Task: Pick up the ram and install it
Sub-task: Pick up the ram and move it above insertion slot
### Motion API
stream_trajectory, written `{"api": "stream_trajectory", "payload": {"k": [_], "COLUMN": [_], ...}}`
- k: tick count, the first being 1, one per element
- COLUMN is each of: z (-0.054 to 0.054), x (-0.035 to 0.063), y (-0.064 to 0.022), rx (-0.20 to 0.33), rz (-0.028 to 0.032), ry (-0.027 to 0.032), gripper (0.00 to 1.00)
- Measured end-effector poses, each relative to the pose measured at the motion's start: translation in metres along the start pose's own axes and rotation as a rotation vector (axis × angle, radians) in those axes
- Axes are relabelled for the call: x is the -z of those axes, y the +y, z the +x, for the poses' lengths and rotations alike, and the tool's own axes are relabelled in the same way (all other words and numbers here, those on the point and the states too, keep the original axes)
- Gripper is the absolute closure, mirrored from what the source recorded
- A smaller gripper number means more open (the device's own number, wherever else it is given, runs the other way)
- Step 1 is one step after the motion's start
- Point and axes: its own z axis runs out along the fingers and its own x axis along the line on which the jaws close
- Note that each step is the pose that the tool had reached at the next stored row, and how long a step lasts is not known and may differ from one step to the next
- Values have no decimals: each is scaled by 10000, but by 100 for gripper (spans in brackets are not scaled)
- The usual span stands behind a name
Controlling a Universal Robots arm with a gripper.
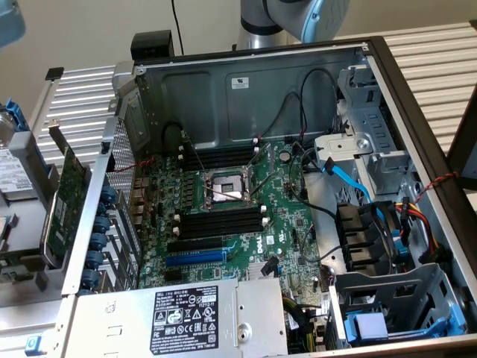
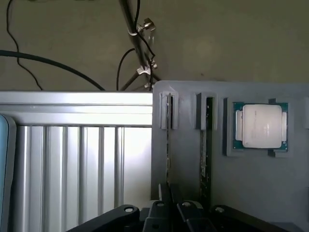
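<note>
Gripper (image 2: 171,198), jaws drawn nearly together on the near end of the ram (image 2: 168,145), which stands on edge in a slot of the grey tray (image 2: 260,193). Beside it come a second stick (image 2: 206,145), then a processor (image 2: 261,126). In the exterior view the arm (image 1: 276,19) stands at 12 o'clock of the open computer case (image 1: 223,89), with black memory slots (image 1: 220,220) at its centre.

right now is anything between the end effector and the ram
Nothing visible does: the end effector sits right at the ram standing on edge in the gray tray; a second stick and the processor are beside it.
</note>
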Motion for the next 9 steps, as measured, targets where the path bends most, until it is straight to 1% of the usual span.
{"api": "stream_trajectory", "payload": {"k": [7,9], "z": [9,13], "x": [320,412], "y": [5,-13], "rx": [-11,-10], "rz": [-1,-2], "ry": [-1,0], "gripper": [88,88]}}
